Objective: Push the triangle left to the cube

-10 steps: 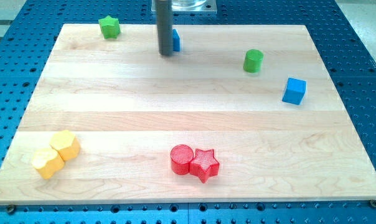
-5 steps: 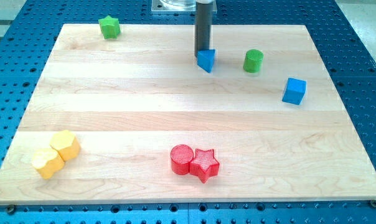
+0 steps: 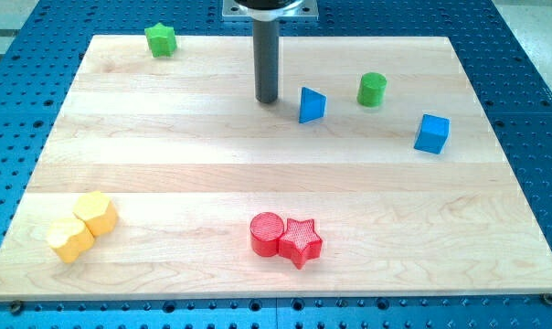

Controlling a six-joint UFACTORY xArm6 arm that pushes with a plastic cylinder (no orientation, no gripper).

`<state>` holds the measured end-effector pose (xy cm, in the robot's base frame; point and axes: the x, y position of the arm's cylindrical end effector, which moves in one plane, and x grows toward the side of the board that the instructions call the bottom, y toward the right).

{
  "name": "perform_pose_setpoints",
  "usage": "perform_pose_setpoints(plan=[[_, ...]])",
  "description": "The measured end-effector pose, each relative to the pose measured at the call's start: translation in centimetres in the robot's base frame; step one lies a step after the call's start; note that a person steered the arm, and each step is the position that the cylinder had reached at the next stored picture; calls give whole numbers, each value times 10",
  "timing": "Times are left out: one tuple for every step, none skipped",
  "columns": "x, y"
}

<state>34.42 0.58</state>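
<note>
Near the bench (image 3: 166,164) top edge, our clawless tip (image 3: 267,99) stands just left of the blue triangle (image 3: 312,104), so we should push rightward, steadily, toward the blue cube (image 3: 431,133) near the right edge.

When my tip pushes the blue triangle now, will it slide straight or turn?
The blue triangle probably slides easily on the smooth wooden board. Its slanted faces may make it turn under an off-centre push. My tip stands apart at its left.
</note>
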Motion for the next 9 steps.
perform_pose_setpoints(plan=[[24, 78], [38, 134], [38, 124], [40, 72], [58, 57], [71, 88], [71, 136], [71, 148], [43, 122]])
